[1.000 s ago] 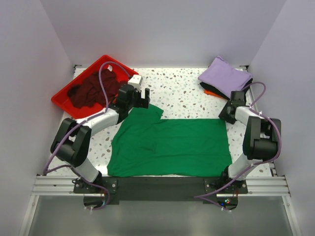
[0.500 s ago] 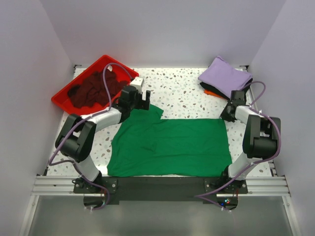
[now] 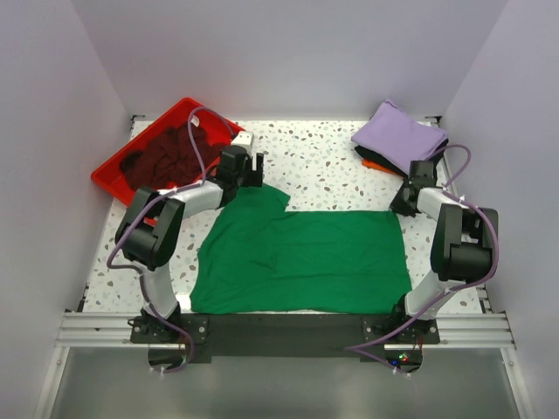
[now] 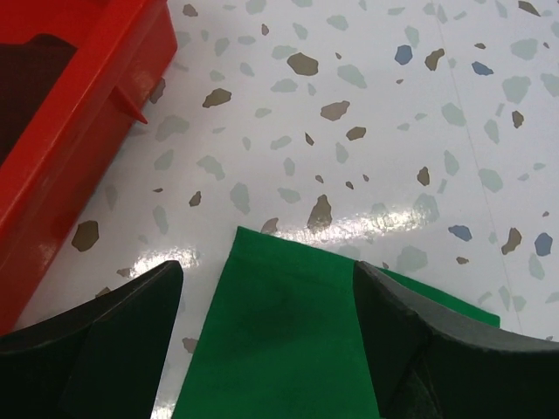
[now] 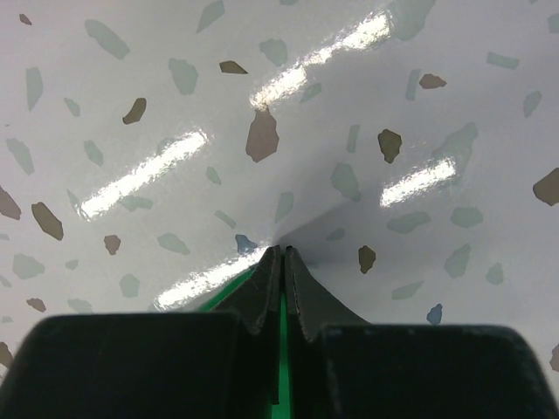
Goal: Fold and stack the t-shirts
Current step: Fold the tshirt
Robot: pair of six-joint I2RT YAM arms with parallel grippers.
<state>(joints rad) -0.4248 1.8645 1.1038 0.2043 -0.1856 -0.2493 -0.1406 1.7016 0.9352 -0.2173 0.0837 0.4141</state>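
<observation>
A bright green t-shirt (image 3: 301, 260) lies spread flat in the middle of the speckled table. Its far left corner (image 4: 279, 340) lies between the wide-apart fingers of my left gripper (image 4: 266, 288), which stands open over it, fingertips still above the table. My right gripper (image 5: 282, 255) is shut on the green t-shirt's far right corner, a green strip showing between its pads. In the top view that gripper (image 3: 401, 206) sits at the shirt's far right corner. A dark maroon t-shirt (image 3: 162, 157) lies crumpled in the red tray (image 3: 112, 170). A folded lavender t-shirt (image 3: 400, 133) tops a stack over black and orange ones.
The red tray's wall (image 4: 70, 148) stands close to the left of my left gripper. The folded stack sits in the far right corner, just behind the right arm (image 3: 458, 236). White walls enclose the table on three sides.
My left gripper has moved toward the far edge of the green shirt's left corner and its fingers have begun to narrow. My right gripper has shut on the right corner.
</observation>
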